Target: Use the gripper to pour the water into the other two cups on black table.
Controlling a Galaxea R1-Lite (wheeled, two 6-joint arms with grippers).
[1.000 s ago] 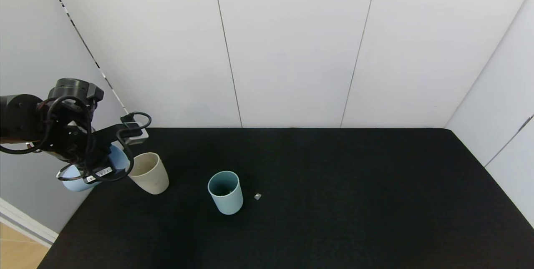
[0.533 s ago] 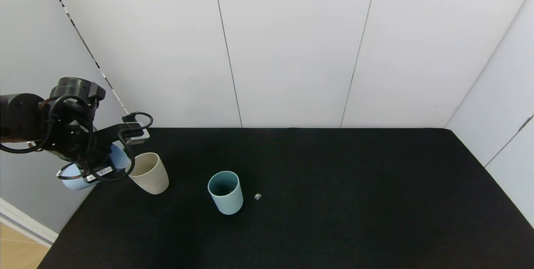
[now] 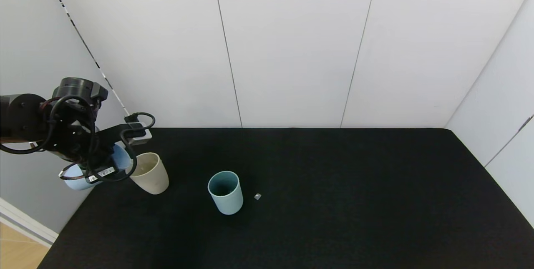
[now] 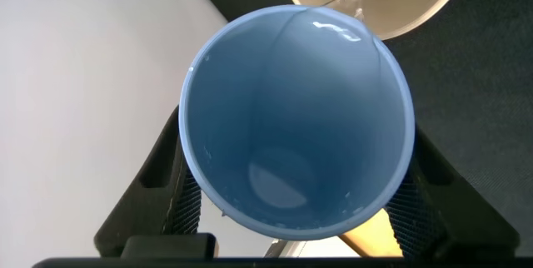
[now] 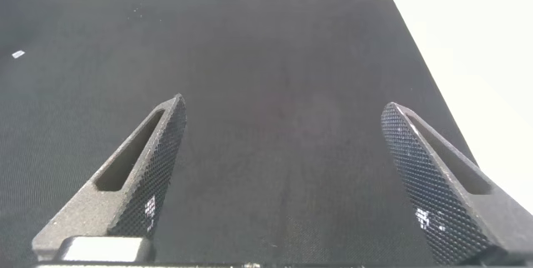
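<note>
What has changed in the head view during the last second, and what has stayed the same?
The left gripper, shut on the blue cup, shifted slightly toward the beige cup, keeping the blue cup tipped over it; the left wrist view shows water running into it. The beige cup, the teal cup, the small grey bit and the black table stayed as they were.

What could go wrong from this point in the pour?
The left gripper tilts the light periwinkle-blue tumbler over the beige tumbler, with only their rims overlapping, so water might miss onto the black felt-like table. Little water seems left, so the upright teal-green tumbler may get none.
</note>
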